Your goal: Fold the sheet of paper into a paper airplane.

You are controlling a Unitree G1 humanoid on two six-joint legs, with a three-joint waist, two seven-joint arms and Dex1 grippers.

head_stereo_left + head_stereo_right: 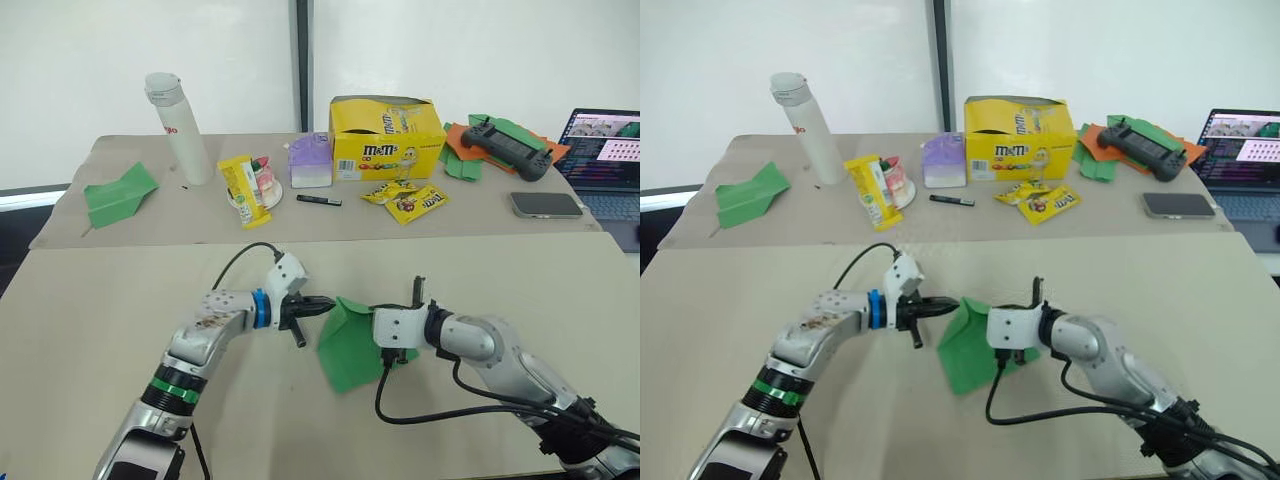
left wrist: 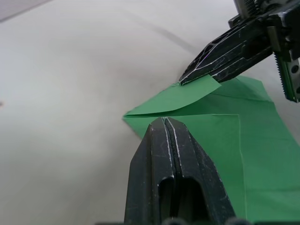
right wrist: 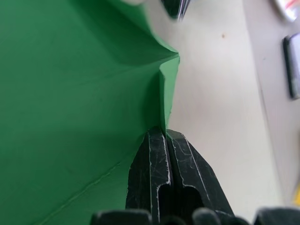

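The sheet of paper (image 1: 348, 350) is bright green, partly folded, and lies mid-table with its upper part lifted off the surface. My right gripper (image 1: 374, 308) reaches in from the right and is shut on a folded flap at the raised edge (image 3: 161, 93). From the left, my left gripper (image 1: 330, 306) is shut, and its tips (image 2: 164, 121) meet the paper's fold line near the raised corner. Its fingers stand crosswise to the paper's edge, with no paper between them. The paper airplane as a finished shape is in view at the table's back left.
At the table's back stand a broader green paper dart (image 1: 120, 193), a white bottle (image 1: 178, 125), snack packets (image 1: 405, 200), a purple carton (image 1: 310, 160), a yellow M&M's box (image 1: 385, 138) and a pen (image 1: 318, 200). Far right: gamepad on crumpled papers (image 1: 505, 140), phone (image 1: 545, 204), laptop (image 1: 605, 155).
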